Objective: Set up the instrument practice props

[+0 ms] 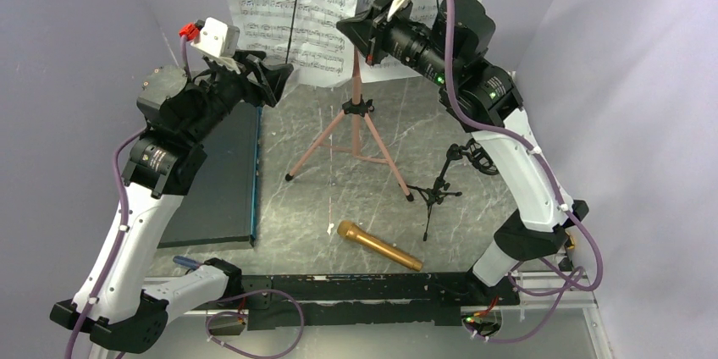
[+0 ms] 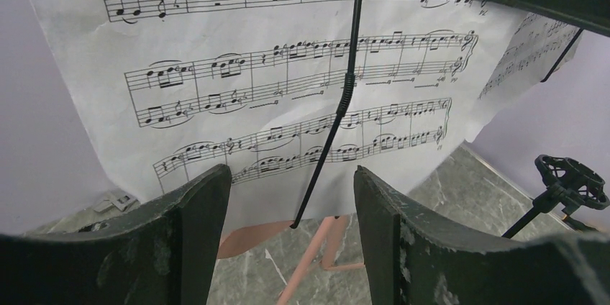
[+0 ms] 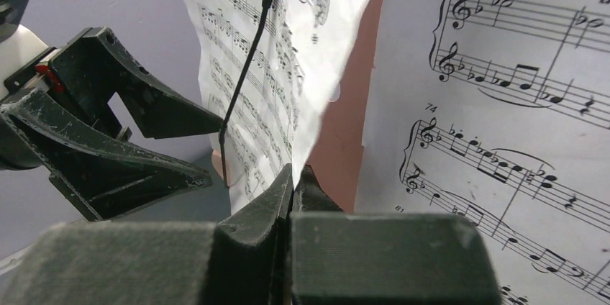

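At the far middle of the table, the pink music stand (image 1: 356, 88) stood on its spread tripod legs, with the white sheet-music pages (image 1: 279, 3) leaning on its desk. The right gripper (image 3: 293, 175) was clenched tight at the inner edge of the left page; whether it pinched paper could not be told. The left gripper (image 2: 291, 197) hung released, jaws wide, with the thin wire page holder (image 2: 338, 111) showing between them a little beyond. A pull from the clenched fingers would likely tear or drag a loose page, and a sideways push could tip the light stand toward the small mic stand (image 1: 440, 185) to its right. Nearer lay the gold microphone (image 1: 379, 245), round enough to roll if nudged. A dark flat case (image 1: 224, 181) sat at the left on the grey marbled table (image 1: 288, 232), with lilac walls (image 1: 626, 80) closing round.
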`<act>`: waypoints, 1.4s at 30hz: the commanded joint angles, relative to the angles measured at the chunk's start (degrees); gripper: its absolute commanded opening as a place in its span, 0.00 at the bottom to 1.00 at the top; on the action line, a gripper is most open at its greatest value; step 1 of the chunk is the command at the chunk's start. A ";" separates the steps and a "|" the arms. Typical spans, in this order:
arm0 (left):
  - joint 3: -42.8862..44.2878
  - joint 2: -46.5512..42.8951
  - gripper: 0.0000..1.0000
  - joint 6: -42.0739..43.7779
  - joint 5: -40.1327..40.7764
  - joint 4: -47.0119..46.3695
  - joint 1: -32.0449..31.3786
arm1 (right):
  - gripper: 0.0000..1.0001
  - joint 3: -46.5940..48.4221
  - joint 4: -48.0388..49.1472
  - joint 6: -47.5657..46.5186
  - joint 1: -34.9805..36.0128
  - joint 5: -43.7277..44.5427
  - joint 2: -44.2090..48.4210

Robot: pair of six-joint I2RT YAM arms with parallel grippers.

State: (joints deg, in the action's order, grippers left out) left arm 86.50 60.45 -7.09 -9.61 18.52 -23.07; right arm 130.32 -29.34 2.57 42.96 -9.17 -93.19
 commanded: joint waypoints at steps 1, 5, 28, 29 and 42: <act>0.94 -1.48 0.69 0.24 0.02 -1.12 -0.22 | 0.00 1.68 3.06 -0.89 0.20 1.08 1.64; 0.69 -1.52 0.69 0.15 -0.06 -0.90 -0.22 | 0.00 5.17 0.67 -2.11 0.19 2.00 -0.25; -1.59 -2.36 0.71 -0.55 -0.80 -0.24 -0.26 | 0.27 -3.25 5.31 -2.66 0.15 2.10 5.74; -1.66 -2.49 0.72 -0.55 -0.87 0.02 -0.23 | 0.31 -4.11 5.78 -2.66 0.16 2.13 6.64; -6.16 -8.24 0.84 -0.67 0.03 10.32 -0.22 | 0.49 -27.38 13.83 1.20 0.18 1.46 22.54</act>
State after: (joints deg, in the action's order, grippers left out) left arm 81.71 55.44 -7.31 -10.66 23.81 -23.07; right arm 108.84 -21.39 1.72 42.96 -7.53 -75.83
